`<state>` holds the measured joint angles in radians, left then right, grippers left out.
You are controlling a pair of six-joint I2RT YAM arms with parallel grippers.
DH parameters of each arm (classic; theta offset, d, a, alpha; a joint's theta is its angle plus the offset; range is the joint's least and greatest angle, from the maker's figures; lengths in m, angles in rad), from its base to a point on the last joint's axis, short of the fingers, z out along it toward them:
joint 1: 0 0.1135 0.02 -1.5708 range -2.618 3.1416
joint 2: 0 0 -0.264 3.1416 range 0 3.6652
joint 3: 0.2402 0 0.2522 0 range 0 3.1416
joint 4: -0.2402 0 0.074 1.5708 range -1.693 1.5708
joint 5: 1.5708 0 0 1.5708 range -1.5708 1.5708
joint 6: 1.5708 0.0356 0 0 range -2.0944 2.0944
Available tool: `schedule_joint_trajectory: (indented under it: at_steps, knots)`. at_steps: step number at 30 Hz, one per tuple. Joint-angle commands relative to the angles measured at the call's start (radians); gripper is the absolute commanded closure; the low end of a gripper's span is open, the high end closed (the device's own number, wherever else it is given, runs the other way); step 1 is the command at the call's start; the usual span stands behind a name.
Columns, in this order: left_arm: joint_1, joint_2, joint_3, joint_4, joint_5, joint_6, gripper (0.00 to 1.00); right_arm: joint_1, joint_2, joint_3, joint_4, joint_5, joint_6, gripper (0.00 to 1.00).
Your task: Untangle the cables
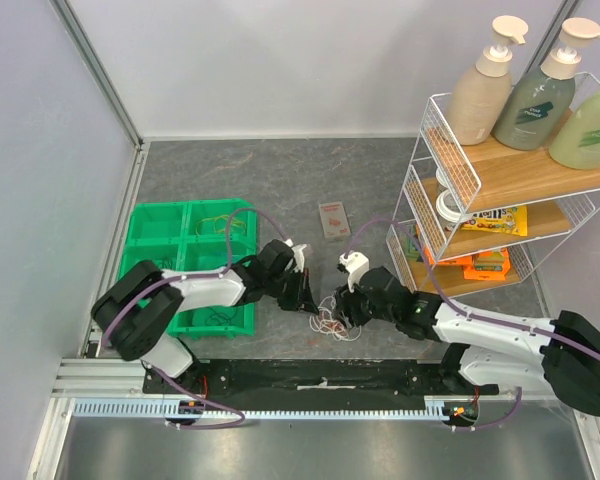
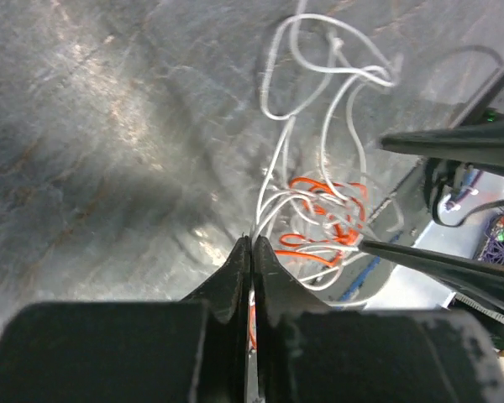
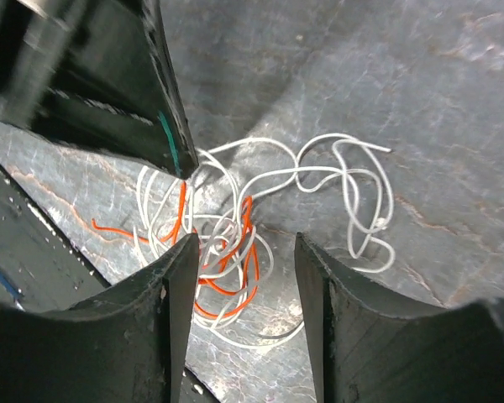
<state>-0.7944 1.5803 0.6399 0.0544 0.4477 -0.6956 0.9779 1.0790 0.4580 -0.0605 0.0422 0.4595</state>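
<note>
The cables are a small tangle of thin white and orange wires (image 1: 330, 324) on the grey table between my two grippers. In the left wrist view the tangle (image 2: 319, 220) lies just past my left gripper (image 2: 252, 240), which is shut with a white and an orange wire pinched between its jaws. A loose white loop (image 2: 319, 59) trails away beyond it. In the right wrist view my right gripper (image 3: 245, 245) is open and hangs right over the knot (image 3: 223, 243), its fingers either side of it. The left gripper's fingers (image 3: 172, 143) touch the tangle's left edge.
A green compartment bin (image 1: 158, 222) with some wires in it stands at the left. A white wire rack (image 1: 435, 130) with bottles and packets stands at the right. A small brown card (image 1: 333, 218) lies behind the grippers. The table's front edge runs just below the tangle.
</note>
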Motion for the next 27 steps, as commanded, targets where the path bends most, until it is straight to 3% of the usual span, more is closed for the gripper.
schedule_joint_trajectory:
  at_steps: [1, 5, 11, 13, 17, 22, 27]
  knots:
    - [-0.003, -0.163, 0.006, -0.007, 0.026, 0.011, 0.98, 0.001, 0.03, -0.041, 0.143, -0.131, 0.021, 0.39]
    - [-0.006, -0.282, 0.066, -0.033, 0.083, 0.018, 0.98, 0.002, 0.096, -0.042, 0.206, -0.15, 0.039, 0.37]
    - [-0.005, -0.457, 0.256, -0.217, 0.072, 0.114, 0.98, 0.001, 0.174, -0.002, 0.15, 0.028, 0.07, 0.63]
    - [-0.006, -0.526, 0.317, -0.194, 0.12, 0.113, 0.98, -0.001, 0.174, 0.002, 0.116, 0.105, 0.079, 0.73]
    - [-0.005, -0.661, 0.42, -0.16, 0.128, 0.106, 0.98, 0.001, 0.164, 0.004, 0.07, 0.212, 0.084, 0.8]
    - [-0.005, -0.779, 0.552, -0.24, -0.024, 0.194, 0.98, 0.001, 0.16, 0.013, 0.004, 0.309, 0.111, 0.79]
    - [-0.005, -0.853, 0.705, -0.358, -0.181, 0.309, 0.99, 0.001, 0.168, 0.013, -0.015, 0.346, 0.145, 0.65]
